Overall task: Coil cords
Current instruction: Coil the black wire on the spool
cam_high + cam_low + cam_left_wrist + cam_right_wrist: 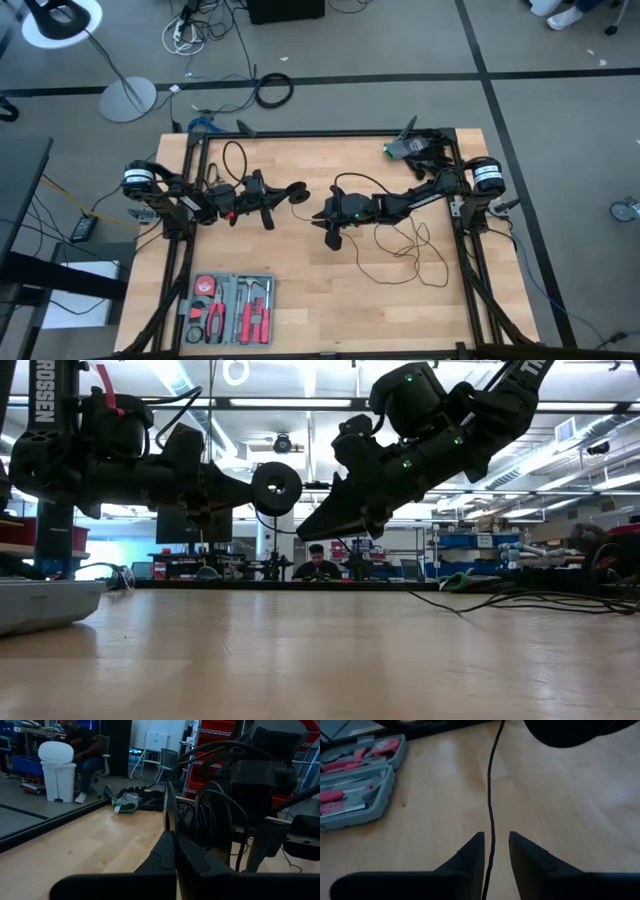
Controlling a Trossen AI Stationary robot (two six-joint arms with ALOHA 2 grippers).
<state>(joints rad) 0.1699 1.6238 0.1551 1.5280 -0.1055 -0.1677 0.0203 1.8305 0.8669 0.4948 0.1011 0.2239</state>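
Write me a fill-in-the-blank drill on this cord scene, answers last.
1. The left end effector holds the round black ____ above the table.
2. The thin wire runs between the right end effector's ____.
3. The open grey tool case holds ____-handled tools.

Answers: puck; fingers; red

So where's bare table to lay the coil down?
Free: near edge between the tool case and the loose cord; far centre strip too. Crowded: middle, where left gripper and right gripper meet.
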